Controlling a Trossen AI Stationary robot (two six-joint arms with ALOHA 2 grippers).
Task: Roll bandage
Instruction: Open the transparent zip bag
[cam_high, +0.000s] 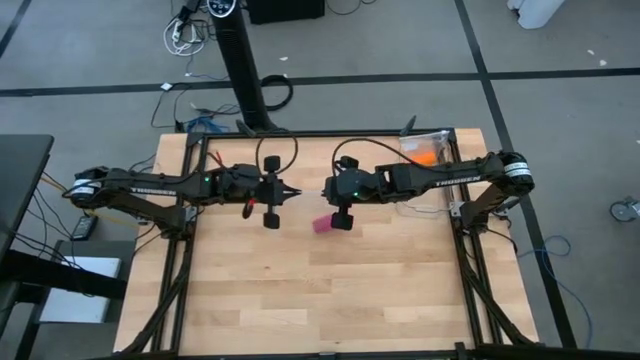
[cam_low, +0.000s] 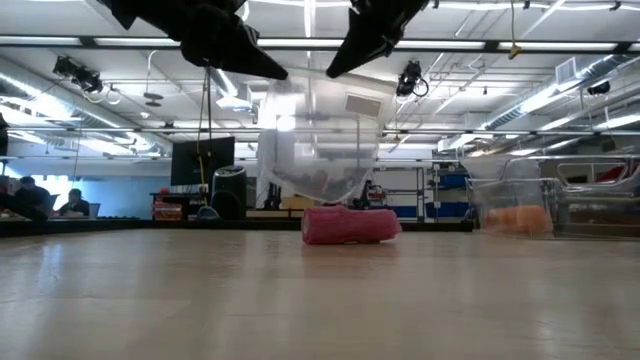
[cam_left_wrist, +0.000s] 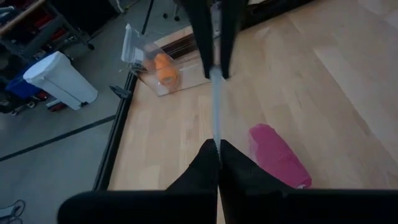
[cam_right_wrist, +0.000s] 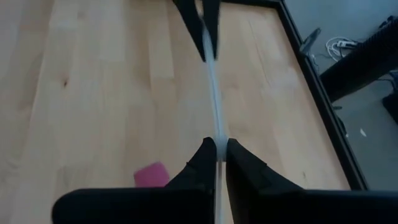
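With the rolled bandage (cam_high: 325, 225) lying on the table (cam_high: 330, 300) just below frame centre, both the left gripper (cam_high: 296, 191) and right gripper (cam_high: 327, 189) are clamped on a clear plastic bag (cam_low: 318, 140) (stretched between them); keep tension even.

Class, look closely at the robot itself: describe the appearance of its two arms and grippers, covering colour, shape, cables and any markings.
Both arms are dark and slender, with white lettering along the long link and a small green light near the wrist. Black cables loop above each wrist. The left gripper and right gripper end in two dark fingers tapering to narrow points.
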